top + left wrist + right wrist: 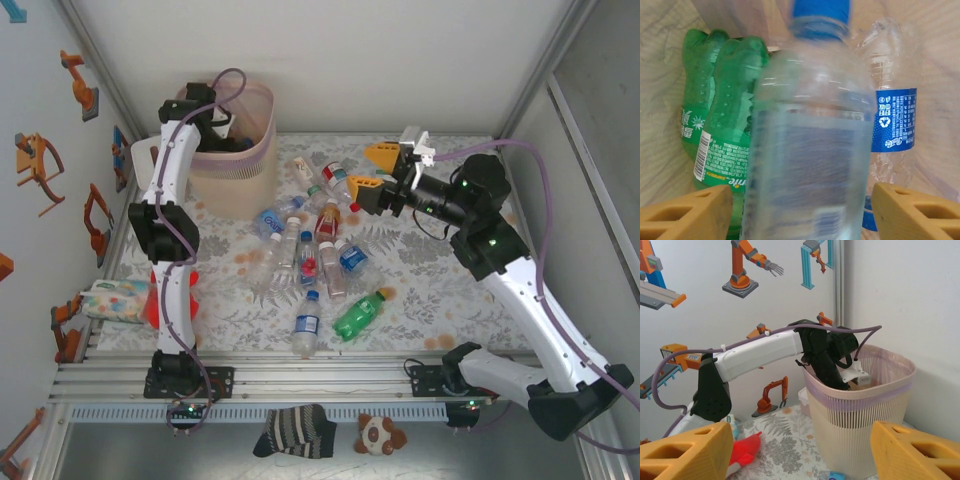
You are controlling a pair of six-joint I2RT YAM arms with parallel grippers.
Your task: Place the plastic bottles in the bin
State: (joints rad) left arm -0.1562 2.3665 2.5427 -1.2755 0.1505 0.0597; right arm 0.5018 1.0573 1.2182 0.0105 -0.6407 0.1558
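Inside the ribbed bin (860,415) lies a crinkled clear bottle (890,65).

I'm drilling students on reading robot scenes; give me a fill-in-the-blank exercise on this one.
The left hand reaches into the ____. Two ____ bottles lie there. The clear bottle between its fingers has a ____ cap. The right hand holds ____.
Missing: bin, green, blue, nothing.

Plain white walls (350,60), cartoon robot-arm stickers (742,267) on the left one, floral-print surface (430,280), pretty evenly lit.
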